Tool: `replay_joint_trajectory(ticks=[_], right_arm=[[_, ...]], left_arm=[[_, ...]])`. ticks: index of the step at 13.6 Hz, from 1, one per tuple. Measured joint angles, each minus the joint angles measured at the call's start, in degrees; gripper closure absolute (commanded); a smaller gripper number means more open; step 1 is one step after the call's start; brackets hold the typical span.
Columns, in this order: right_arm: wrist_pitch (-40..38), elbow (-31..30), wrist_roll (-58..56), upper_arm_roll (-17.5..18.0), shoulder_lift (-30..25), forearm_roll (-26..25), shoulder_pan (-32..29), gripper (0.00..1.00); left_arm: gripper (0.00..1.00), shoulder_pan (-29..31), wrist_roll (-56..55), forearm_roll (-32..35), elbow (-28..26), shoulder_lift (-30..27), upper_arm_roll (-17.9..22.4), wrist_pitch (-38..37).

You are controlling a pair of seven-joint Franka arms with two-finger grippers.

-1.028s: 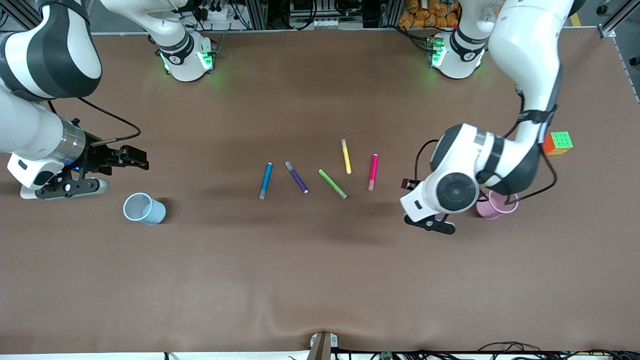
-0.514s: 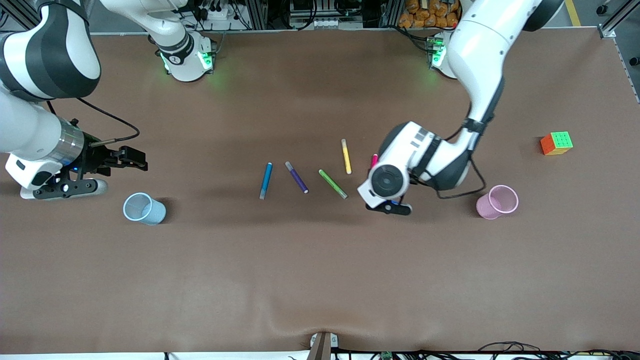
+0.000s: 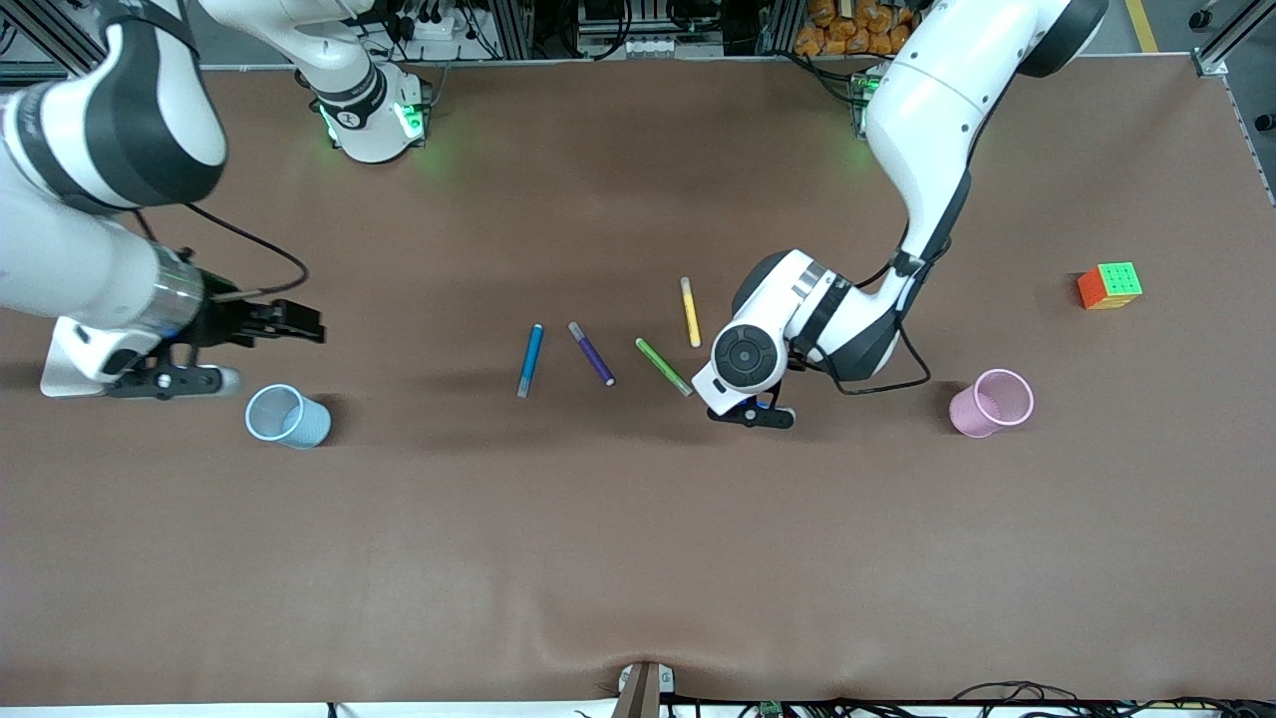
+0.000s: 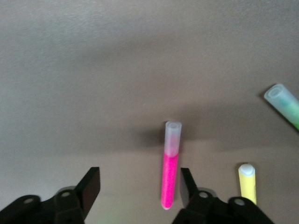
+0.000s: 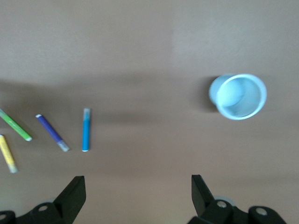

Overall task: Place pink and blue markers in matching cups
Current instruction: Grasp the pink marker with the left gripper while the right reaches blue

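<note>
The pink marker [image 4: 170, 168] lies flat on the brown table; in the front view my left hand covers it. My left gripper [image 3: 746, 351] hangs over it, open; in the left wrist view [image 4: 139, 183] the marker lies between the fingers, close to one finger [image 4: 186, 179]. The blue marker [image 3: 529, 359] lies toward the right arm's end of the row of pens, also in the right wrist view [image 5: 86, 129]. The light blue cup [image 3: 287, 416] stands just nearer the camera than my right gripper [image 3: 297, 321], which is open and empty [image 5: 136, 187]. The pink cup [image 3: 991, 402] stands alone.
A purple pen [image 3: 591, 353], a green pen [image 3: 663, 366] and a yellow pen [image 3: 690, 311] lie between the blue marker and my left hand. A coloured cube [image 3: 1110, 285] sits near the left arm's end of the table.
My left arm has swung from beside the pink cup to over the pink marker, which it now covers. My right gripper has shifted slightly toward the table's middle.
</note>
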Motion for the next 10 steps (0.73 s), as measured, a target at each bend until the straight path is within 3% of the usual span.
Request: replay_joint_trajectory(ticks=[2, 5, 10], right_arm=[[1.1, 0.0, 3.2, 0.1, 1.8, 1.2, 1.2, 0.00], [4.6, -0.4, 4.9, 0.1, 5.0, 3.0, 2.1, 0.00], [16.4, -2.1, 5.6, 0.2, 11.3, 3.2, 7.2, 0.00]], left_arm=[[0.32, -0.8, 0.0, 0.0, 0.0, 0.6, -0.1, 0.3], [0.51, -2.9, -0.3, -0.1, -0.1, 0.9, -0.1, 0.3], [0.49, -2.9, 2.0, -0.1, -0.1, 3.1, 0.2, 3.2]])
